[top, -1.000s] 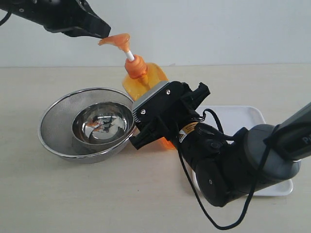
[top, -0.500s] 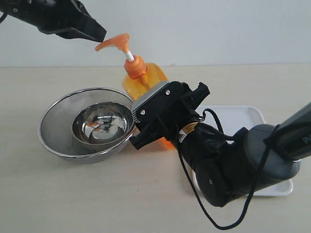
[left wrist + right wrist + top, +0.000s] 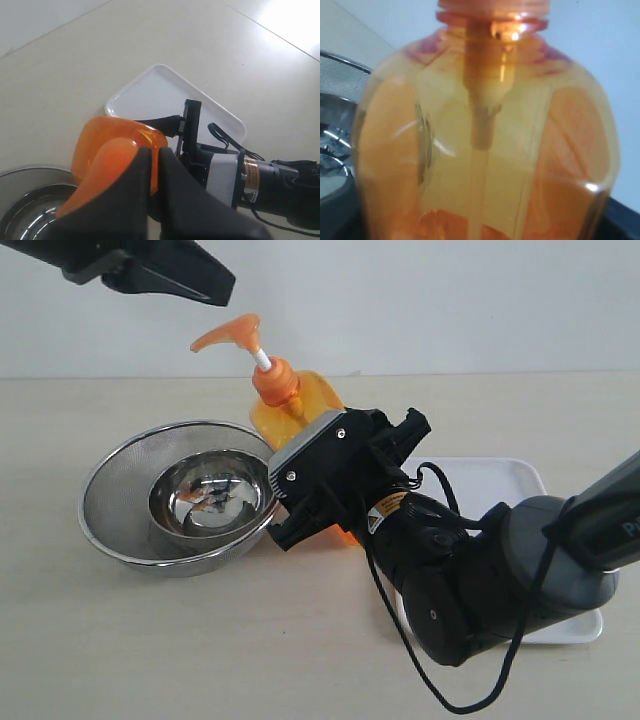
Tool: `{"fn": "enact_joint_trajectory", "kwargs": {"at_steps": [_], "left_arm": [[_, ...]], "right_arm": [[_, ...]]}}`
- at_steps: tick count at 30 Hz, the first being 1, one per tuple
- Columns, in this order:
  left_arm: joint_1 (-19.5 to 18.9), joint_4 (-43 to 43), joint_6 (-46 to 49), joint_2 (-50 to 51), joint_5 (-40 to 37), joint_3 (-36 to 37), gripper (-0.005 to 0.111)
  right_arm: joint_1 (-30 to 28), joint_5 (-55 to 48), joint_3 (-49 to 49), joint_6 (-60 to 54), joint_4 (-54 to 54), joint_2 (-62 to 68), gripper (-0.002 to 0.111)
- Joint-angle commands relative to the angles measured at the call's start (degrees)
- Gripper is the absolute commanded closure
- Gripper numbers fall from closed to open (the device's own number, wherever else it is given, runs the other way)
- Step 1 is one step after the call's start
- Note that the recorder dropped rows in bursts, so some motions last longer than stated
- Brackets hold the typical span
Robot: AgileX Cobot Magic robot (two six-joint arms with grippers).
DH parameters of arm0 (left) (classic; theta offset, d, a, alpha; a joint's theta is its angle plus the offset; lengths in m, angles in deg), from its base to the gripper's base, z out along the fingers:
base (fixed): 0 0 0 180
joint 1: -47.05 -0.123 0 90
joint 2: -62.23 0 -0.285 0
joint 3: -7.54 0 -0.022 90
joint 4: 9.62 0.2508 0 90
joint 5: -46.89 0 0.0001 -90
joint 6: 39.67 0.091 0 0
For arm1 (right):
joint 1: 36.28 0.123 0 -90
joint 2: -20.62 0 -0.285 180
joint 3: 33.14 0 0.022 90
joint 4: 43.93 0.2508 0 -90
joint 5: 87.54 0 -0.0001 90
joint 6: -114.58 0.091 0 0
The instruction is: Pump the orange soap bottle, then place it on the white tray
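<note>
The orange soap bottle (image 3: 305, 400) stands on the table beside the white tray (image 3: 500, 482), its pump head (image 3: 228, 332) raised on the white stem. My right gripper (image 3: 345, 480) is shut on the bottle's lower body; in the right wrist view the translucent bottle (image 3: 485, 140) fills the frame. My left gripper (image 3: 222, 288) hangs shut a little above and to the left of the pump head, apart from it. In the left wrist view the shut fingers (image 3: 172, 175) sit over the pump head (image 3: 107, 167), with the tray (image 3: 155, 95) beyond.
A wire-mesh strainer (image 3: 115, 490) holding a shiny steel bowl (image 3: 210, 498) sits right next to the bottle on its left. The right arm's body and cable (image 3: 480, 580) lie over the near half of the tray. Bare table stretches in front.
My left gripper has risen up and away from the pump head, which it was touching a second ago. The bottle top has shifted slightly left. The right gripper's hold stays the same.
</note>
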Motion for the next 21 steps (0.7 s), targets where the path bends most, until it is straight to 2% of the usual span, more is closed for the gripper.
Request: {"fn": "enact_joint_trajectory", "kwargs": {"at_steps": [1,21], "left_arm": [[1.2,-0.1,0.4,2.1,2.4,0.0,0.102],[1.2,1.4,0.4,5.7,4.0,0.0,0.102]], "right_arm": [[-0.2,0.6,0.3,-0.5,-0.6,-0.8,0.107],[-0.2,0.5,0.3,0.2,-1.4,-0.8,0.107]]}}
